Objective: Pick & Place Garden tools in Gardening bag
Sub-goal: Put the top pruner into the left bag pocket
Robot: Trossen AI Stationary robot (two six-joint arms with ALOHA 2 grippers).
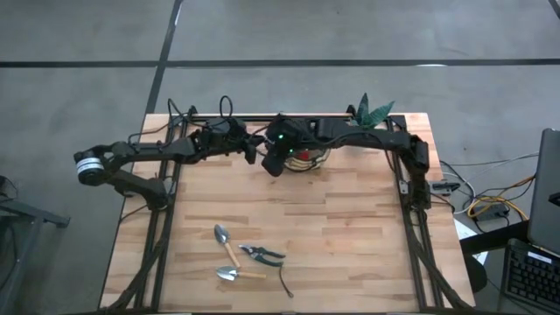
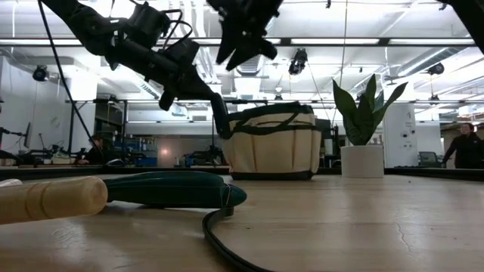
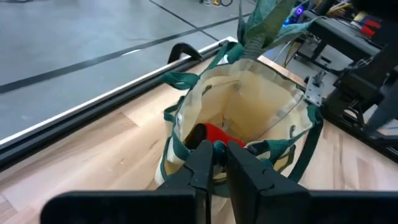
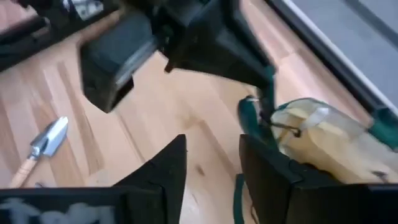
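The tan gardening bag (image 1: pixel 308 159) with dark green trim stands on its bottom at the far middle of the table; it also shows in the low view (image 2: pixel 274 149). A red item (image 3: pixel 216 133) lies inside it. My left gripper (image 1: pixel 255 149) is shut on the bag's left rim. My right gripper (image 1: pixel 278 163) is open and empty, above the table just left of the bag and high in the low view (image 2: pixel 243 45). Two wooden-handled trowels (image 1: pixel 224 240) (image 1: pixel 236 274) and the pruning shears (image 1: pixel 261 254) lie flat near the front edge. My left gripper pinches the bag's green trim (image 3: pixel 217 148) between its two fingers, at the rim on the side toward the table's left. The fingers (image 2: pixel 221 121) come slanting down from the table's left. The bag stays upright with its bottom on the table.
A green plant in a white pot (image 2: pixel 363 155) stands to the right of the bag at the table's far edge (image 1: pixel 372 112). Bare wood lies between the bag and the tools. Cables and a laptop lie off the table's right side (image 1: pixel 490 206). People show in the room beyond.
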